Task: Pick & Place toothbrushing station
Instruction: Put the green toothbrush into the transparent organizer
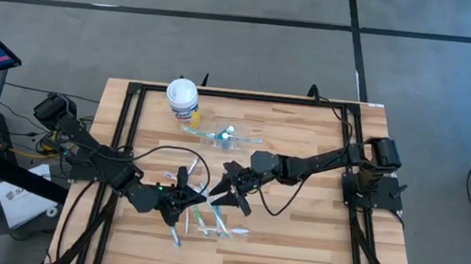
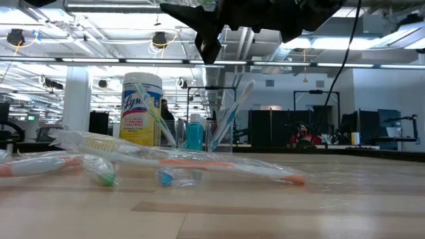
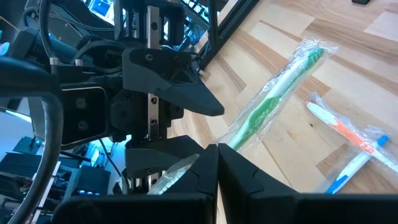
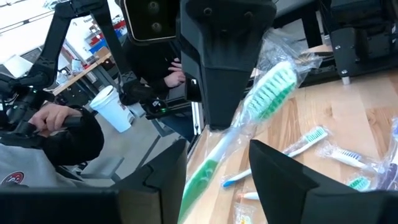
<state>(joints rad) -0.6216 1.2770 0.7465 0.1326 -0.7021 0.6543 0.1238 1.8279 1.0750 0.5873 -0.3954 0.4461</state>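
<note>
A green-and-white toothbrush in a clear wrapper (image 3: 267,106) is held above the table's middle, and my left gripper (image 3: 217,149) is shut on it. My right gripper (image 4: 217,168) is open and faces the left one (image 1: 195,196). Its fingers stand on either side of the brush's green handle (image 4: 202,177). I cannot tell whether they touch it. The clear cup (image 2: 194,136) stands at the far middle, with a blue tube and toothbrushes upright in it. Several wrapped toothbrushes (image 1: 210,220) lie flat on the table near the front. My left gripper pinches the wrapped green toothbrush about midway along (image 3: 231,138) between its two fingertips. The bristle head (image 4: 273,84) sticks out past the fingers and the handle runs toward my right gripper. The brush is lifted clear of the table.
A yellow canister with a white lid (image 1: 182,99) stands at the far left, beside the cup. A black frame (image 1: 248,96) runs along the table's far edge and sides. People show in the room beyond the table in the right wrist view (image 4: 56,130).
</note>
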